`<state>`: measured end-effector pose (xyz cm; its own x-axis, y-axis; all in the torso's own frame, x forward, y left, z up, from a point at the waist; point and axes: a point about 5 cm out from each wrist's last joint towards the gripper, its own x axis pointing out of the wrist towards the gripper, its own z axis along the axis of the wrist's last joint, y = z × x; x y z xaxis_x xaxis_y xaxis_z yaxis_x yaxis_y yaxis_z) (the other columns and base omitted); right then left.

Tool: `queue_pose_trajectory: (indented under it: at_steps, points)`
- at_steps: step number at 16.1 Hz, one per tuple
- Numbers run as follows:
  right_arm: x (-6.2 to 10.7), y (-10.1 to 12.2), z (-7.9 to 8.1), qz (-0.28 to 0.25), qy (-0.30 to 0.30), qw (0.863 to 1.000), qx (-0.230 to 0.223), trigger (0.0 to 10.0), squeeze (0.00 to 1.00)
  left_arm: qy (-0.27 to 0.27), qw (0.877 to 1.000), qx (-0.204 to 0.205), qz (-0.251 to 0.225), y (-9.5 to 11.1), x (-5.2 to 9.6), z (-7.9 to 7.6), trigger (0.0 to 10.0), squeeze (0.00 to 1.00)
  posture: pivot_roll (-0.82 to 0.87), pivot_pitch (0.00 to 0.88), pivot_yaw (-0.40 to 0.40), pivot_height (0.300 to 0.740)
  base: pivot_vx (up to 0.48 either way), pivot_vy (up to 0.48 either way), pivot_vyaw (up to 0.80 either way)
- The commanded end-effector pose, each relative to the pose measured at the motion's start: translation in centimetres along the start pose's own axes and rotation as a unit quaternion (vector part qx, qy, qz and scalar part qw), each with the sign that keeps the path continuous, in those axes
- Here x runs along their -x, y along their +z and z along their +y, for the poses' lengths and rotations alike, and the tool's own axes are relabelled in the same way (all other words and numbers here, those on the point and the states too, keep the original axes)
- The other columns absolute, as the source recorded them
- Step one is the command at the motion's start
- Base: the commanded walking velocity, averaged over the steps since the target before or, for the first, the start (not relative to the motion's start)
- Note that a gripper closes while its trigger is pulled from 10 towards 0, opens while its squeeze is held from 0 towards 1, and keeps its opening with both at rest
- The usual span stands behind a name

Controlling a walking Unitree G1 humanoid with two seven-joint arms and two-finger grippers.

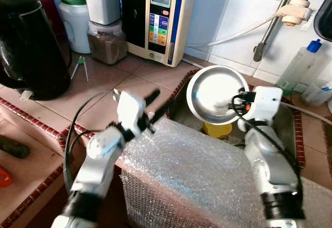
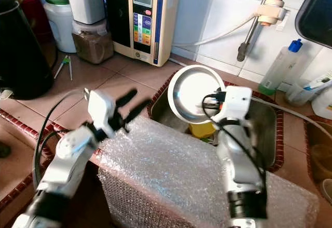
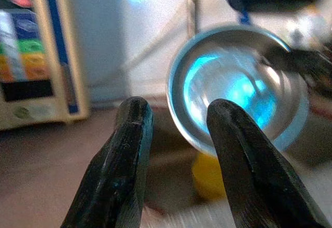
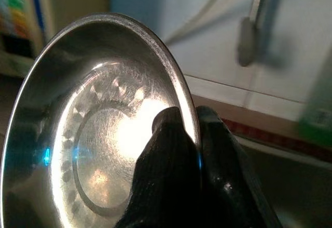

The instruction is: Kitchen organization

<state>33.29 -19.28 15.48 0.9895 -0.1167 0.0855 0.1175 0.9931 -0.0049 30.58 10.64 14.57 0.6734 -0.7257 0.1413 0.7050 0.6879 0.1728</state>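
The right gripper (image 1: 236, 102) is pinching the steel bowl's (image 1: 212, 93) rim, tilting it over the sink (image 1: 288, 124). The left gripper (image 1: 158, 106) is hovering at the sink's near-left edge, fingers apart and holding nothing.

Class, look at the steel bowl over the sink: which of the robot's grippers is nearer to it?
Right. The right gripper pinches the steel bowl's rim; the left gripper hovers open beside the sink, apart from the bowl.

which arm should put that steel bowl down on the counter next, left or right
Right. The right gripper is already shut on the rim of the steel bowl, holding it tilted above the sink. The left gripper is open and holds nothing, beside the bubble wrap.
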Motion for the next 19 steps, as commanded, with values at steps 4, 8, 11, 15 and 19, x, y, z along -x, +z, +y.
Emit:
queue_pose_trajectory:
  at_steps: [4, 8, 11, 15, 19]
  points:
    - [-1.2, 0.0, -4.7, 0.0, -0.077, 0.996, 0.048, 0.0, 0.0, -0.064, 0.998, -0.017, 0.024, -0.1, 0.3, -1.1, 10.0, 1.0, 0.14, 0.0, -0.069, 0.74, 0.0, 0.0, 0.0]
    - [-0.9, -2.2, -7.8, 0.046, -0.139, 0.987, 0.065, 0.0, 0.0, -0.096, 0.994, -0.031, 0.035, 0.2, 0.2, -1.3, 10.0, 1.0, 0.15, 0.0, -0.061, 0.74, 0.0, 0.0, 0.0]
    - [-0.1, -4.2, -9.0, 0.082, -0.169, 0.98, 0.062, 0.0, 0.0, -0.107, 0.992, -0.045, 0.051, 0.6, 0.1, -1.0, 10.0, 1.0, 0.16, 0.0, -0.056, 0.74, 0.0, 0.0, 0.0]
    - [0.2, -5.0, -9.4, 0.093, -0.185, 0.976, 0.075, 4.9, 0.13, -0.136, 0.986, -0.06, 0.078, 0.3, -0.1, -1.4, 10.0, 1.0, 0.16, 0.0, -0.043, 0.74, 0.0, 0.0, 0.0]
    - [0.6, -6.0, -9.8, 0.11, -0.209, 0.969, 0.075, 10.0, 1.0, -0.15, 0.982, -0.068, 0.092, 0.4, -0.4, -1.3, 10.0, 1.0, 0.16, 0.0, -0.033, 0.74, 0.0, 0.0, 0.0]
